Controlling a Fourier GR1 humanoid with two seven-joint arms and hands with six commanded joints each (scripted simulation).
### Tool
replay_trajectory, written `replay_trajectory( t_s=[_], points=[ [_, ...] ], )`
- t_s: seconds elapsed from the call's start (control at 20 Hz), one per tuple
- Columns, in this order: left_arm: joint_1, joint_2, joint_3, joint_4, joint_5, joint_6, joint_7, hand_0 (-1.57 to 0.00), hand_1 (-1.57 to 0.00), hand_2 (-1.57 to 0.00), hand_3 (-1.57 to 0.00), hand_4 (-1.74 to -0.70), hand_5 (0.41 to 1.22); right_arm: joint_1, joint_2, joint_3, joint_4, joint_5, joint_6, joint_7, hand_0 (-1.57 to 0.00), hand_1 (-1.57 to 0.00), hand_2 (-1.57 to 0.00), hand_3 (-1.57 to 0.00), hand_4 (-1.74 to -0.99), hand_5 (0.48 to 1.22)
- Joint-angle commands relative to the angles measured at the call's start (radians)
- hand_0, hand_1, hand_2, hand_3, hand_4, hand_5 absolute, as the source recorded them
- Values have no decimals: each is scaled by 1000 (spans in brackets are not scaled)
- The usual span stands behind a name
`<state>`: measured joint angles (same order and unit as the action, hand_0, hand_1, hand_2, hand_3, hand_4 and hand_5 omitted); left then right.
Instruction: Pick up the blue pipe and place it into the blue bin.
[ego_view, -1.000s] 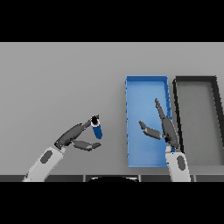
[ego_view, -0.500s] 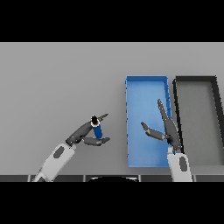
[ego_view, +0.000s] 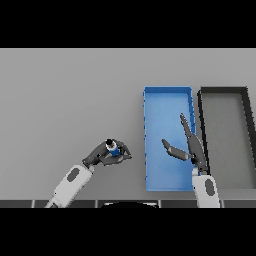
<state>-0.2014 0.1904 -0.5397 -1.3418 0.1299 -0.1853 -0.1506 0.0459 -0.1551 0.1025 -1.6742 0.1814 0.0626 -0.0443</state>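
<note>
While the left hand (ego_view: 102, 155) curls around the blue pipe (ego_view: 113, 148) and the right hand (ego_view: 192, 147) hovers open-fingered over the blue bin (ego_view: 165, 100), a loose grip could drop it short.

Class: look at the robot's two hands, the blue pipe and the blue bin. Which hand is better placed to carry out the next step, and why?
The left hand. Its fingers are curled round the blue pipe, which sits left of the blue bin, so it can carry it across. The right hand hovers open over the bin, holding nothing.
</note>
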Motion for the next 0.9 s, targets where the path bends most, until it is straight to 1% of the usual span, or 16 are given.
replay_trajectory(
  t_s=[0.0,0.05,0.15,0.2,0.35,0.4,0.5,0.6,0.65,0.75,0.85],
  points=[
    [3,4,-8,-10,-7,7,6,-1193,-1266,-1311,-1258,-1617,1106,-5,5,1,-5,0,-4,9,1,1,1,1,-1178,561],
    [7,12,-14,-17,-15,13,7,-1269,-1327,-1363,-1320,-1586,1129,1,1,-2,3,1,-3,8,1,1,1,1,-1176,560],
    [11,6,-29,-28,-32,25,-21,-1378,-1415,-1438,-1411,-1541,1162,-4,9,3,10,6,-7,18,1,1,1,1,-1176,559],
    [12,-2,-36,-21,-48,35,-25,-1416,-1446,-1464,-1443,-1525,1174,0,4,-2,12,2,-4,4,1,1,1,1,-1174,558],
    [9,-19,-26,-61,-57,41,-37,-1492,-1507,-1516,-1505,-1494,1197,-5,8,8,13,15,-7,7,1,1,1,1,-1160,554],
    [9,-16,-14,-77,-54,42,-55,-1508,-1520,-1527,-1518,-1488,1202,-16,8,2,24,11,-8,18,1,1,1,1,-1158,552],
    [-1,-42,-7,-104,-46,35,-90,-1530,-1538,-1543,-1537,-1482,1209,-25,1,-5,30,7,-7,11,1,1,1,1,-1151,550],
    [-12,-50,1,-141,-44,37,-63,-1545,-1550,-1553,-1549,-1478,1213,-25,-6,-3,35,23,-12,6,1,1,1,1,-1138,552],
    [-23,-61,0,-154,-51,40,-35,-1550,-1554,-1557,-1554,-1476,1215,-32,0,-4,42,18,-12,10,1,1,1,1,-1138,555],
    [-44,-61,9,-176,-52,31,-9,-1558,-1560,-1562,-1560,-1474,1217,-2,-3,4,34,29,-11,-17,1,1,1,1,-1129,561],
    [-54,-60,9,-192,-57,10,15,-1562,-1564,-1565,-1564,-1473,1218,-7,-5,2,23,29,-13,-10,1,1,1,1,-1126,567]
  ],
)
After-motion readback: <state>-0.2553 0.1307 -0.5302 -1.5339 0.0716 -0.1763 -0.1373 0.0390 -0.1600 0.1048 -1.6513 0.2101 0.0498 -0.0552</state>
